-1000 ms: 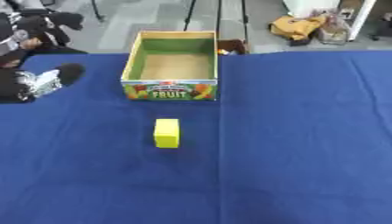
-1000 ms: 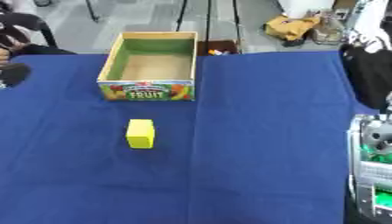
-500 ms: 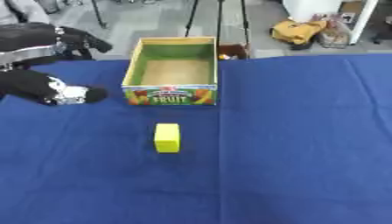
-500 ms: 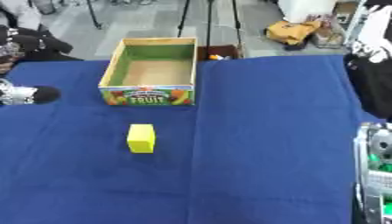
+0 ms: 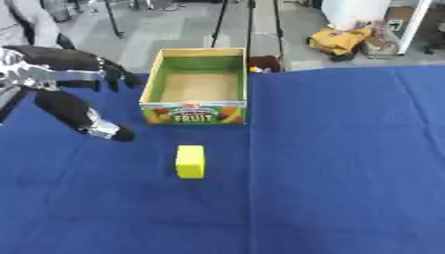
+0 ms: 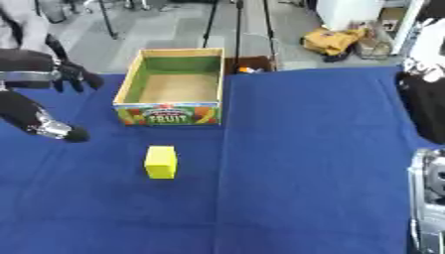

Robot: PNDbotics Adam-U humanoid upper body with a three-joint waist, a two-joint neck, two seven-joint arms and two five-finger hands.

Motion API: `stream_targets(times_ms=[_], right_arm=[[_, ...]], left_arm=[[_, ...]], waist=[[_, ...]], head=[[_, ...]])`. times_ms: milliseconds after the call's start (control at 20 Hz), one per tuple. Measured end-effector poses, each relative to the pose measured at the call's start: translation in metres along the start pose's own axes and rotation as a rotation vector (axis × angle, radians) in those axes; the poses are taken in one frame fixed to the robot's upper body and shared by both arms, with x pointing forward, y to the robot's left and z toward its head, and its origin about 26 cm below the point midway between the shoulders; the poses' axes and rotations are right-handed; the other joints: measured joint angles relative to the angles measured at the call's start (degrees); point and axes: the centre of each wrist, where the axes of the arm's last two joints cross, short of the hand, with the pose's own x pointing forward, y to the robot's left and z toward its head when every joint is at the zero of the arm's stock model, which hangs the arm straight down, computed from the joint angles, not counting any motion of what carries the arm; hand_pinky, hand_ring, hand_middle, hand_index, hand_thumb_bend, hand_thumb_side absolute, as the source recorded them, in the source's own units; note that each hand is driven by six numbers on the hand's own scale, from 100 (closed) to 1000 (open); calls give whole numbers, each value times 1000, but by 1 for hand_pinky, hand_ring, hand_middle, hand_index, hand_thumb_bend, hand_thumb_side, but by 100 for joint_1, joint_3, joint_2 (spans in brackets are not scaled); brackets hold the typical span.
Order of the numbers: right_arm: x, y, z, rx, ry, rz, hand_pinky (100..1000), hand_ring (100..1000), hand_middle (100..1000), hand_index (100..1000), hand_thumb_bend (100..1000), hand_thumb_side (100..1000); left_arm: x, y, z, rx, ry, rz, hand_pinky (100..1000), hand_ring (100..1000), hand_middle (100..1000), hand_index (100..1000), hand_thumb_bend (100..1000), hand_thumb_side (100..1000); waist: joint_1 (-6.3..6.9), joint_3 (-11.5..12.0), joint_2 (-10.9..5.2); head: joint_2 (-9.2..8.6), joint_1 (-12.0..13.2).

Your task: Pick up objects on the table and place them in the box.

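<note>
- We've got our left hand [image 5: 61, 84] up over the blue table [image 5: 330, 163], coming in from the view's left side; fingers spread wide, thumb pointing down and toward the middle, nothing held.
- Fingertips [image 5: 117, 79] reach toward the box's left wall, near it but w/ a gap.
- Box [image 5: 195, 84]: open-top cardboard, green inside walls, brown floor, "FRUIT" print on the front. Sits just right of our left hand, at the far side of the table. We see nothing in it.
- Yellow block [image 5: 190, 161]: lies flat on the cloth, nearer to us than the box's front, apart from it. It's below and right of our thumb tip [image 5: 120, 134], clear of it; not touched.
- Right hand: only a black and silver part of the hand [image 6: 427, 124] shows at the right edge of the right eye view, well apart from block and box. The hand itself is only partly in view, so we can't tell its fingers.
- Beyond the table's far edge: grey floor, a yellow bag [image 5: 340, 39], stand legs [image 5: 219, 20].
</note>
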Motion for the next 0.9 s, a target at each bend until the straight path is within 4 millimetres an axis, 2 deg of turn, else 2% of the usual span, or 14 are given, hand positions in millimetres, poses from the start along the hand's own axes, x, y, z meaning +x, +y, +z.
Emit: stream_targets(times_ms=[400, 900], right_arm=[[0, 0, 0, 2, 1, -4, 700, 778, 542, 799, 100, 622], [1, 1, 0, -3, 3, -10, 699, 777, 540, 797, 100, 598]], left_arm=[[-4, -7, -41, -68, -16, 74, 719, 806, 870, 1000, 707, 716], [-5, -18, -83, -138, -27, 133, 710, 796, 875, 1000, 640, 650]], waist=[[38, -79, 1], [76, -160, 55]], head=[[-21, 55], [-48, 87]])
